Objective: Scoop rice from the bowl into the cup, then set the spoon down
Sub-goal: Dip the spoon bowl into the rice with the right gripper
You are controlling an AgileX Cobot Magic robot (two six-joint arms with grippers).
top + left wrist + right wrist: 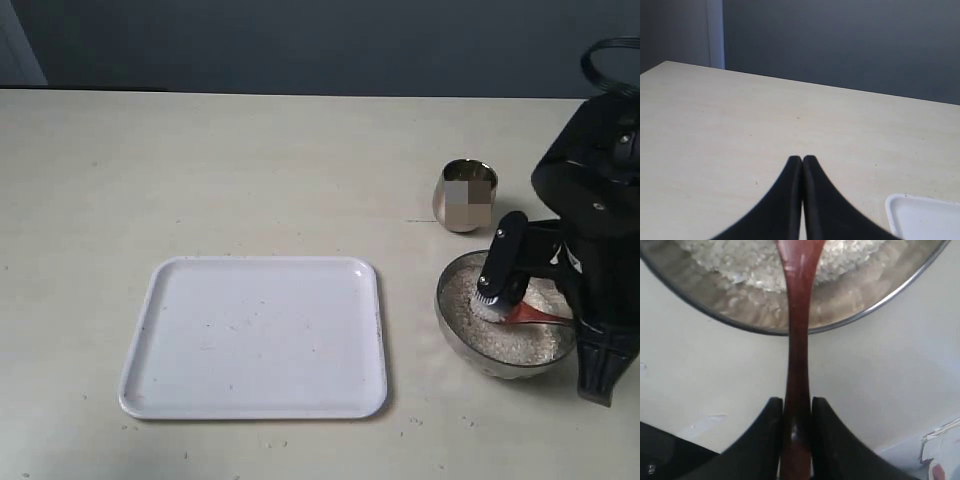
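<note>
**Spoon held over the rice bowl**

The right tool (797, 402) is nearly closed, its two fingers clamped on the handle of the spoon (799, 340). The handle runs out from the fingers, across the rim of the bowl (740, 310) and over the rice (735, 260) inside; the spoon's head cannot be made out. The bowl stands on the bench (200, 170) at its right side, with the cup (465, 195) upright just behind it, not touching. A white tray (255, 335) lies to the left of the bowl. The left tool (802, 159) is closed with its fingertips pressed together, holding nothing, above bare bench near a corner of the tray.
</note>
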